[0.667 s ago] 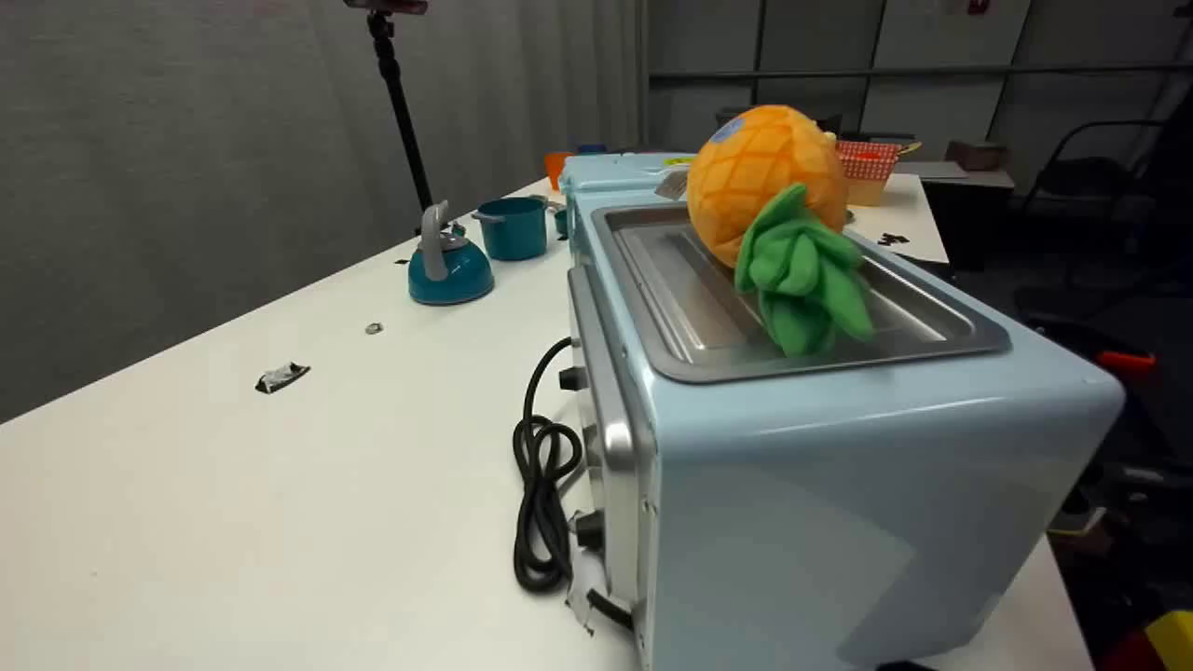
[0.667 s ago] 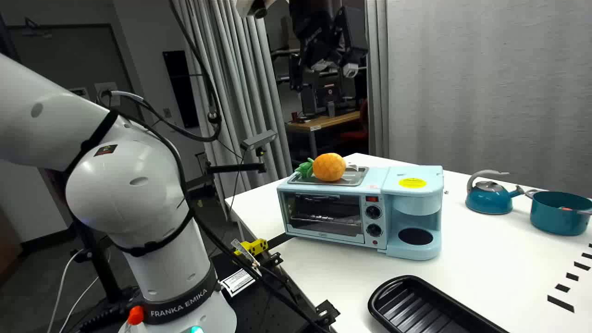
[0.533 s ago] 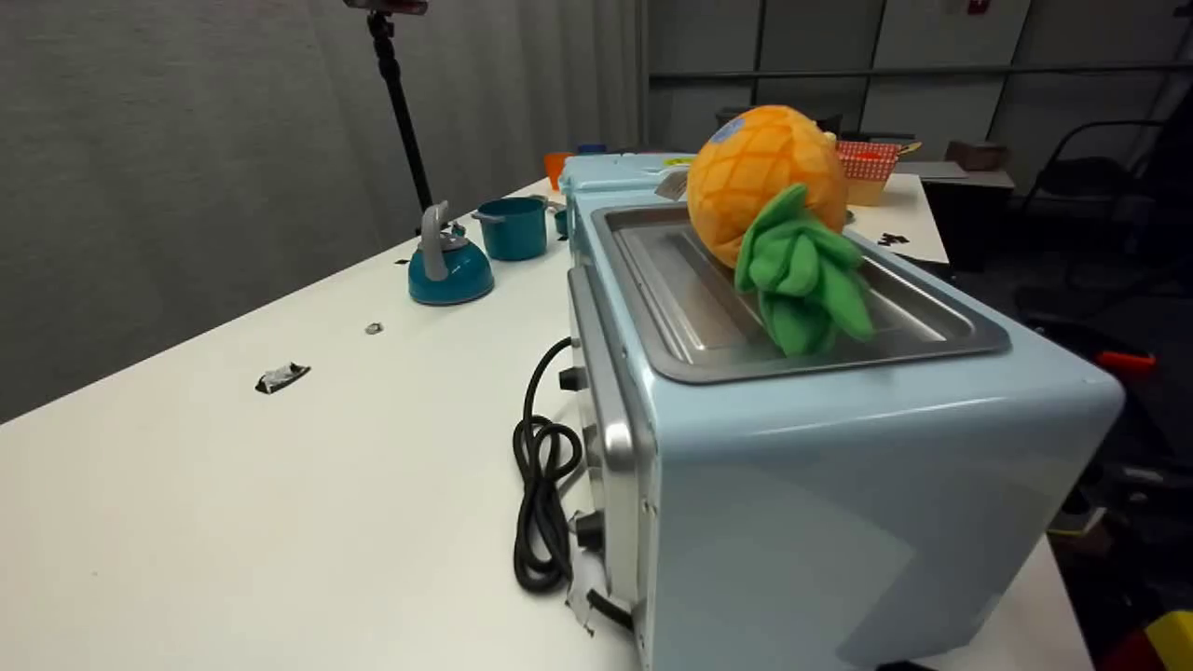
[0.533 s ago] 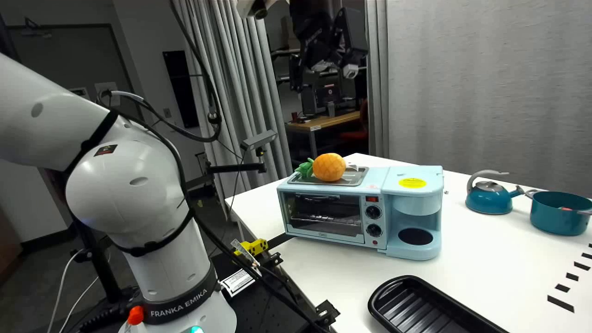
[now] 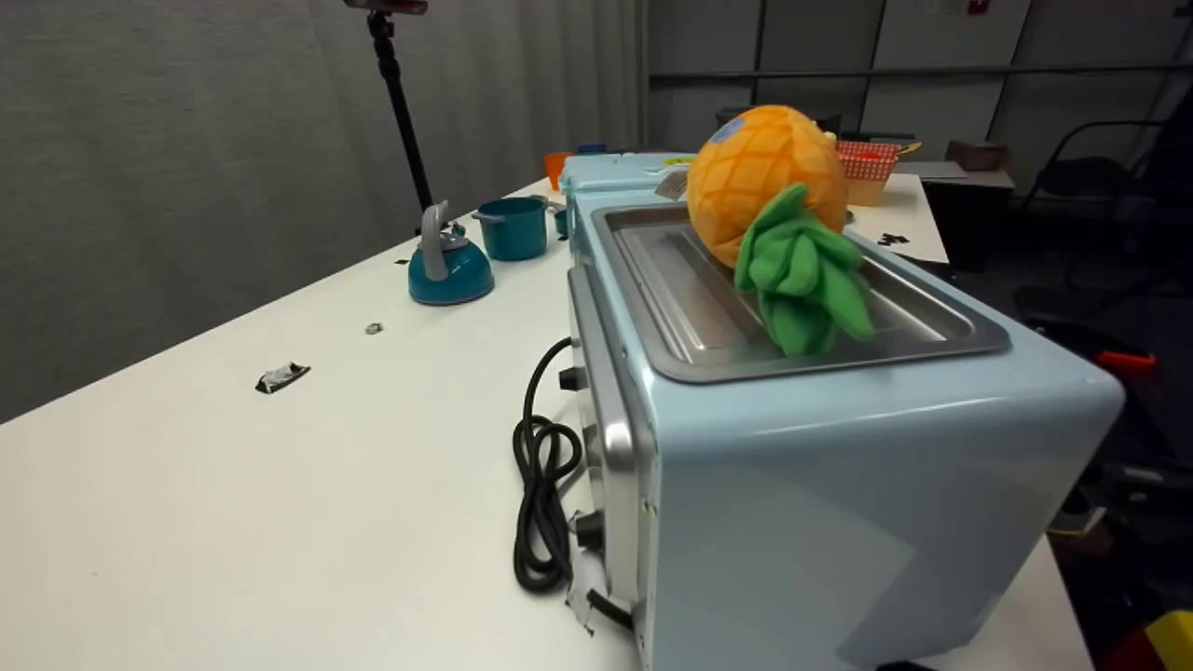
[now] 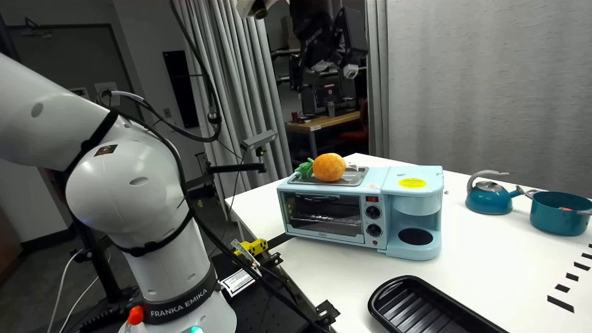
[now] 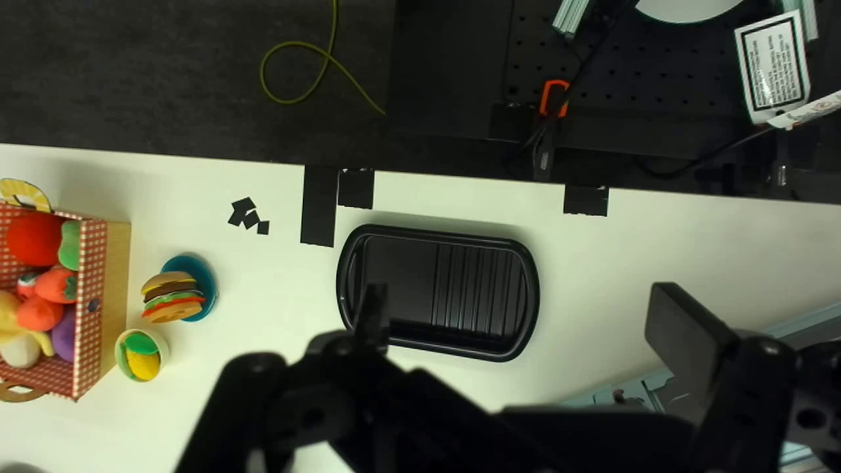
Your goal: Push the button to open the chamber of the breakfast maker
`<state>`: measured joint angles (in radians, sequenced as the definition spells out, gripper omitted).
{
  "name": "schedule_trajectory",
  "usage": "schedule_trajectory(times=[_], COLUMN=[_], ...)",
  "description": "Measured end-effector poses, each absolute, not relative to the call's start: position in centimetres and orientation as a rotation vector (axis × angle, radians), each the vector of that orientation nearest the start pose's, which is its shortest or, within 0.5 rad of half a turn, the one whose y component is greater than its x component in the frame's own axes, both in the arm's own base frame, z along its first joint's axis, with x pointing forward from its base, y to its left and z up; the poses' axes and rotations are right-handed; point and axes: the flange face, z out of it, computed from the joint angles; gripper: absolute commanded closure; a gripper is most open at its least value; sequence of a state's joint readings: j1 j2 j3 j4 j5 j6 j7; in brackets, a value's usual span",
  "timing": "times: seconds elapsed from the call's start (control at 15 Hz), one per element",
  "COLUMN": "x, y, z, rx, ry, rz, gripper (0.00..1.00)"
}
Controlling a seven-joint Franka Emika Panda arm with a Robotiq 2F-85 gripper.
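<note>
While both exterior views show the pale blue breakfast maker [image 6: 364, 210] on the white table [image 6: 485, 263], a plush pineapple [image 6: 329, 167] in its top tray [image 6: 358, 177], its dark dials [image 6: 373, 212] and coiled black cord [image 5: 538, 480] each appear in an exterior view (not both together). Only the wrist view gives the toy burger [image 7: 172, 299], nine o'clock from the black pan [image 7: 468, 286]. The gripper [image 7: 522, 301], fingers spread wide, holds nothing; it hangs near twelve o'clock from the breakfast maker in an exterior view.

The white, rounded arm [image 6: 125, 194] wore 2 black straps [image 6: 144, 249] and a black cable [image 6: 183, 180]. Its dark collar [image 6: 179, 303] read FRANKA EMIKA. The fingers [image 7: 688, 338] were black.
</note>
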<state>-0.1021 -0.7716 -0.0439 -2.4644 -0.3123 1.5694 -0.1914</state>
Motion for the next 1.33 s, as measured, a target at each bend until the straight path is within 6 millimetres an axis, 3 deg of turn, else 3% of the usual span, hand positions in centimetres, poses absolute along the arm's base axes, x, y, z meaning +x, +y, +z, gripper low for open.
schedule_trajectory(times=[1.13,1.33], x=[29.72,30.45], y=[-7.91,-7.59], z=[53.88,53.56], rx=[-3.384,-3.388], ry=[-0.134,-0.109], rz=[0.284,0.273], gripper=[0.0,0.0])
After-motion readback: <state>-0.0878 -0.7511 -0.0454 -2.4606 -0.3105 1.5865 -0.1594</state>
